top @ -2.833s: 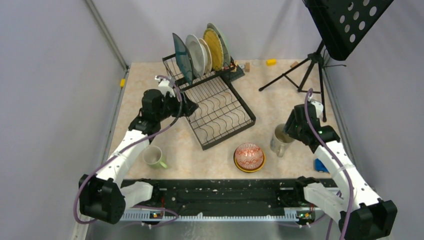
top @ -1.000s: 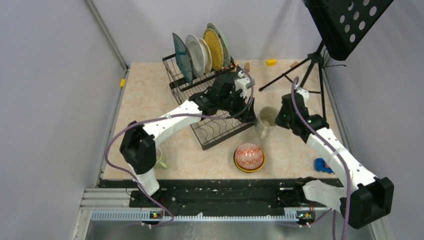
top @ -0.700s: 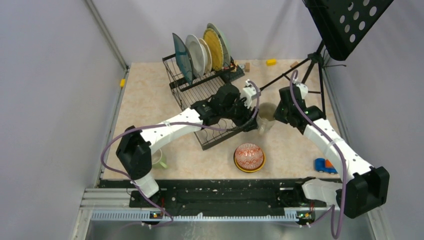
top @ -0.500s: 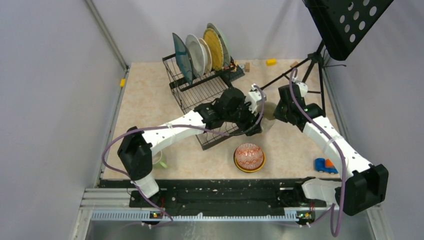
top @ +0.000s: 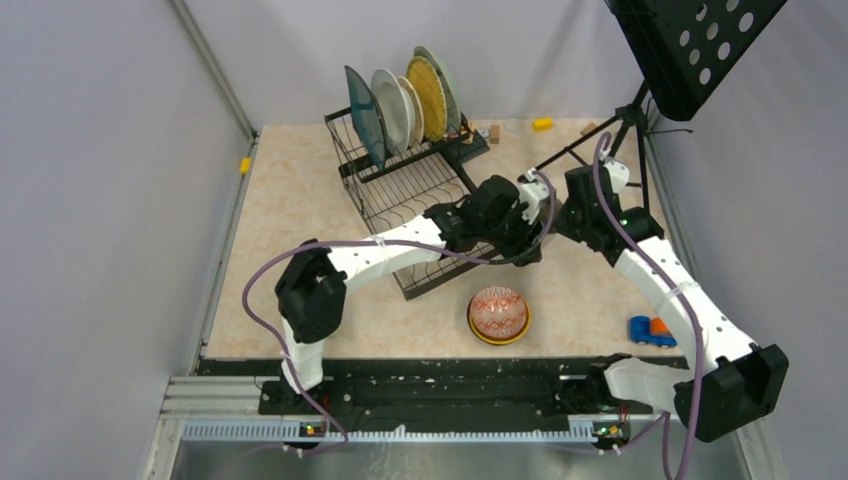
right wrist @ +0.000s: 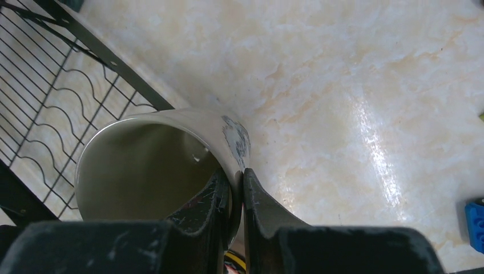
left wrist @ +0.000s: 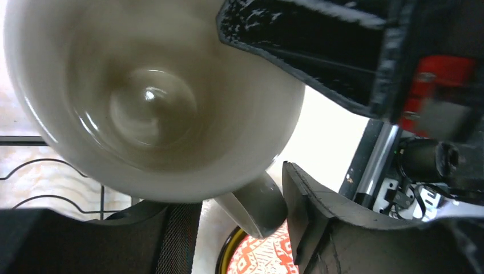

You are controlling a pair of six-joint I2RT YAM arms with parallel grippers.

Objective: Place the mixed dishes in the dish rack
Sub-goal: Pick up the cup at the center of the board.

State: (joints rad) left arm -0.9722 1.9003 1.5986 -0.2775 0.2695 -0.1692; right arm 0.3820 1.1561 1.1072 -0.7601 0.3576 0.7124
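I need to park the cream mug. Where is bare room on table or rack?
Free: the table left of the dish rack; the rack's flat tray, near end; the strip between bowls and toy car. Crowded: plates line the upper section; left gripper and right gripper crowd the mug.

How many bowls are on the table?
2. The red-patterned bowl sits inside the yellow bowl, stacked near the front, right of the dish rack. More could hide underneath.

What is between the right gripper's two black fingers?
The rim wall of the cream ceramic mug, pinched there; the right wrist view shows it.
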